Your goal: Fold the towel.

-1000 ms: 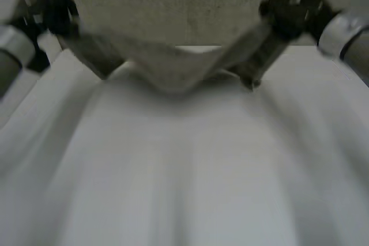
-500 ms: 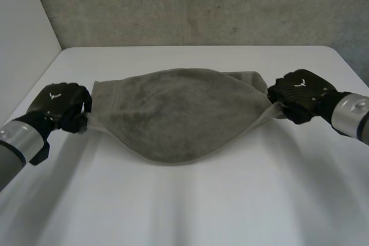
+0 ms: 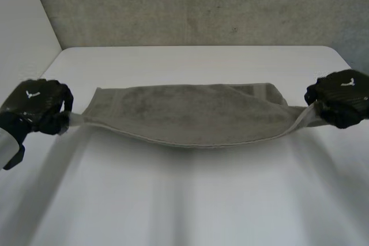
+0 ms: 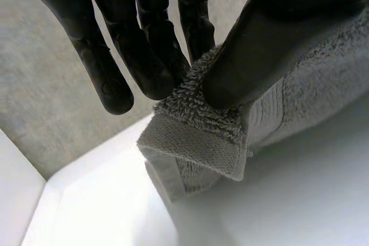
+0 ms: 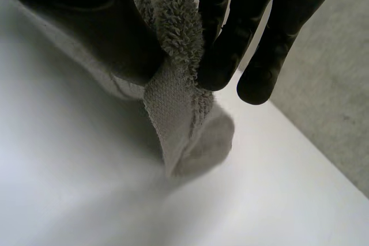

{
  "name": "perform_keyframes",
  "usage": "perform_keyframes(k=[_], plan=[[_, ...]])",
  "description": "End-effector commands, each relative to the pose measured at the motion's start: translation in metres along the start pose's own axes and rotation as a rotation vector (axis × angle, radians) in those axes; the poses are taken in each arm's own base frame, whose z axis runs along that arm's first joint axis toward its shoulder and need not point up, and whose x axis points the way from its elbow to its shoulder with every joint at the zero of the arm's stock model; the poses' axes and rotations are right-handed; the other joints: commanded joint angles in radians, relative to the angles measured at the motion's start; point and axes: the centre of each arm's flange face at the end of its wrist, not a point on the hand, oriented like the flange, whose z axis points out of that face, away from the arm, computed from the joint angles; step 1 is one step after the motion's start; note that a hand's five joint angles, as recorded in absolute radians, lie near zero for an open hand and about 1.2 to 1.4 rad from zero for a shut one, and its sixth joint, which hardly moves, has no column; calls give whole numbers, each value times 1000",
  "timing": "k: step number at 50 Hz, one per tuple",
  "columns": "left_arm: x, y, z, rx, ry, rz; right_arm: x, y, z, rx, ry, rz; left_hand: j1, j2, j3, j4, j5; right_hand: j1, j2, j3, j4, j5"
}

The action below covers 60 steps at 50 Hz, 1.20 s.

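A grey-green towel (image 3: 190, 113) hangs stretched between my two hands just above the white table (image 3: 190, 200), its middle sagging toward me. My left hand (image 3: 37, 105) pinches the towel's left corner (image 4: 196, 142) between thumb and fingers (image 4: 150, 56). My right hand (image 3: 341, 96) pinches the right corner (image 5: 179, 113) the same way, thumb against fingers (image 5: 230, 44). Both hems stick out past the fingertips. The towel's far edge lies on the table behind the raised near edge.
The table's far edge (image 3: 196, 46) meets a grey concrete wall (image 3: 202, 4). A white panel (image 3: 23, 27) stands along the table's left side.
My hands have dropped from high in front of the camera and moved apart. The towel has gone from a raised, billowing sheet to a low, taut band near the table.
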Motion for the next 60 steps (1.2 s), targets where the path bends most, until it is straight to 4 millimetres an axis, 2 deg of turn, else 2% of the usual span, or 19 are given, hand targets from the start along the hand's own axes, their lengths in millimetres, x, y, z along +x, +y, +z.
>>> perform_keyframes(k=[1, 12, 23, 28, 30, 31, 33, 34, 35, 36, 38, 39, 41, 45, 50, 53, 56, 59, 60], plan=[[-7, -21, -8, 77, -31, -96, -3, -17, -10, 101, -54, 120, 125, 77, 58, 36, 93, 70, 92, 58, 57, 63], [-36, -39, -9, 138, -121, -138, 4, -30, -12, 161, -38, 176, 125, 77, 58, 36, 93, 70, 92, 58, 57, 63], [-53, -84, 1, 273, -114, -144, 38, -73, -15, 267, 48, 55, 125, 77, 58, 36, 93, 70, 92, 58, 57, 63], [-62, -93, 34, 290, -73, -182, 54, -92, 14, 296, 87, -1, 125, 77, 58, 36, 93, 70, 92, 58, 57, 63], [-48, -105, 64, 309, -8, -203, 51, -121, 34, 361, 100, -65, 125, 77, 58, 36, 93, 70, 92, 58, 57, 63], [-48, -105, 64, 309, -8, -203, 51, -121, 34, 361, 101, -65, 125, 77, 58, 36, 93, 70, 92, 58, 57, 63], [-39, -128, 87, 369, -5, -187, 56, -151, 43, 449, 159, -134, 125, 77, 58, 36, 93, 70, 92, 58, 57, 63], [-39, -128, 87, 369, -5, -187, 56, -151, 43, 450, 159, -134, 125, 77, 58, 36, 93, 70, 92, 58, 57, 63], [-42, -144, 93, 410, -28, -178, 66, -164, 45, 500, 216, -167, 125, 77, 58, 36, 93, 70, 92, 58, 57, 63], [-42, -144, 93, 410, -28, -178, 66, -164, 45, 501, 217, -168, 125, 77, 58, 36, 93, 70, 92, 58, 57, 63], [-58, -179, 95, 503, -84, -173, 84, -185, 45, 599, 296, -167, 125, 77, 58, 36, 93, 70, 92, 58, 57, 63], [-58, -179, 95, 504, -85, -173, 84, -185, 45, 599, 296, -167, 125, 77, 58, 36, 93, 70, 92, 58, 57, 63], [-63, -207, 89, 574, -95, -188, 95, -199, 38, 676, 301, -95, 125, 77, 58, 36, 93, 70, 92, 58, 57, 63], [-65, -220, 83, 608, -74, -230, 97, -203, 35, 697, 279, -27, 125, 77, 58, 36, 93, 70, 92, 58, 57, 63], [-65, -216, 82, 589, -64, -274, 88, -190, 38, 624, 225, 21, 125, 77, 58, 36, 93, 70, 92, 58, 57, 63], [-67, -198, 84, 531, -79, -292, 81, -181, 38, 575, 180, 27, 125, 77, 58, 36, 93, 70, 92, 58, 57, 63], [-65, -176, 81, 461, -81, -315, 76, -168, 41, 521, 142, 34, 125, 77, 58, 36, 93, 70, 92, 58, 57, 63], [-49, -127, 78, 306, -23, -364, 63, -128, 52, 379, 48, 95, 125, 77, 58, 36, 93, 70, 92, 58, 57, 63], [-48, -126, 78, 305, -23, -365, 63, -128, 52, 378, 48, 95, 125, 77, 58, 36, 93, 70, 92, 58, 57, 63]])
